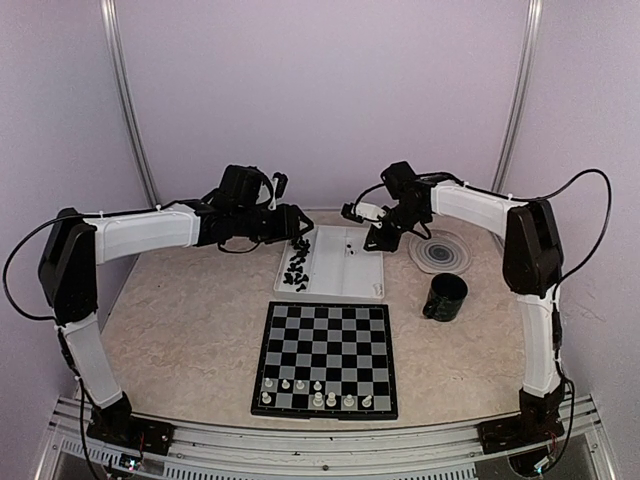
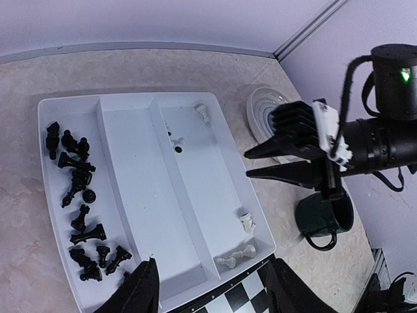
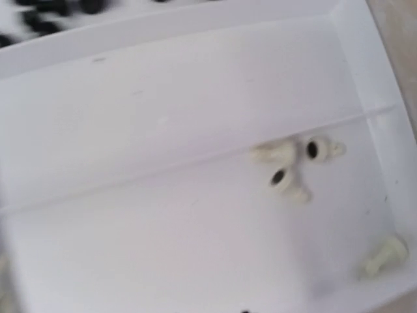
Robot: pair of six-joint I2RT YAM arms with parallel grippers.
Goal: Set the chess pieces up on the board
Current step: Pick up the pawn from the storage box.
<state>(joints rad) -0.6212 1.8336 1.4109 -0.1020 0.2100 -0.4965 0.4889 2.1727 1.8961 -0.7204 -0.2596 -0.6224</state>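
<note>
The board (image 1: 325,330) lies in the middle of the table with several white pieces (image 1: 318,399) on its two near rows. Behind it, a white tray (image 1: 366,270) holds several black pieces (image 1: 296,268) in its left compartment (image 2: 79,195). A few white pieces (image 2: 238,255) lie in its right compartment; they also show in the right wrist view (image 3: 287,164). My left gripper (image 1: 303,228) hovers over the tray's left side, open and empty (image 2: 212,277). My right gripper (image 1: 378,240) hovers over the tray's right edge. Its fingers (image 2: 267,150) are apart and hold nothing.
A dark green mug (image 1: 444,296) stands right of the tray, also in the left wrist view (image 2: 323,218). A round grey coaster (image 1: 440,251) lies behind it. The tray's middle compartment (image 2: 140,169) has no pieces in it. Walls close off the back and sides.
</note>
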